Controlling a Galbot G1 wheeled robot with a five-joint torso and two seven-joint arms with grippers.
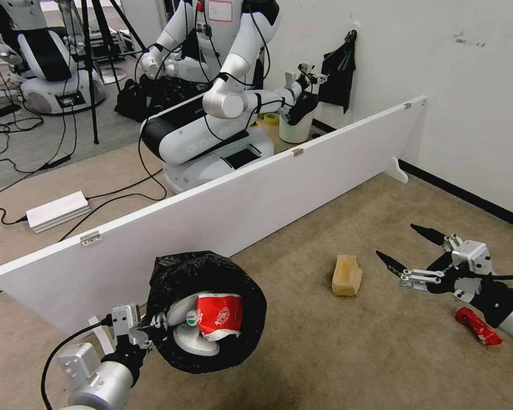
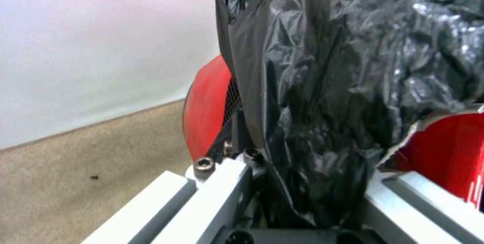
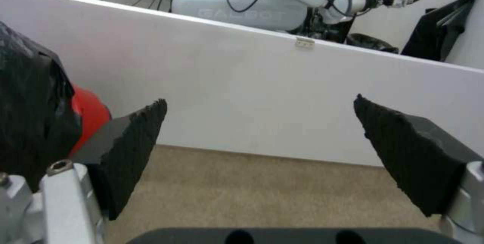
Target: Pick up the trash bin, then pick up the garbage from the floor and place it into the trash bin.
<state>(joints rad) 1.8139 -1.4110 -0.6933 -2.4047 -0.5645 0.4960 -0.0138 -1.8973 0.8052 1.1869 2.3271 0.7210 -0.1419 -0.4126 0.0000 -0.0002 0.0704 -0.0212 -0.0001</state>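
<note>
**Robot holds a lined bin off the floor while its other gripper hangs open over the carpet**

Closest to the head camera, low on the robot's left, the left gripper (image 1: 148,330) is clamped on the rim of the trash bin (image 1: 211,310). The left wrist view shows the fingers (image 2: 222,187) closed over the black bag and red wall of the bin (image 2: 209,119). The bin is off the floor and roughly upright, its mouth facing the camera. Inside it lie a red-and-white paper cup (image 1: 219,314) and something white beneath it.

On the right, the right gripper (image 1: 410,250) hovers above the tan carpet (image 1: 336,353), its two black fingers (image 3: 134,142) spread wide with nothing between them.

A tan paper bag (image 1: 346,275) lies on the carpet between the bin and the right gripper, just beside the fingertips but apart from them. A crushed red can (image 1: 477,326) lies on the floor next to the right wrist.

A long white board (image 1: 256,199) stands on edge across the floor behind everything. Beyond it stands another white robot (image 1: 216,108).
</note>
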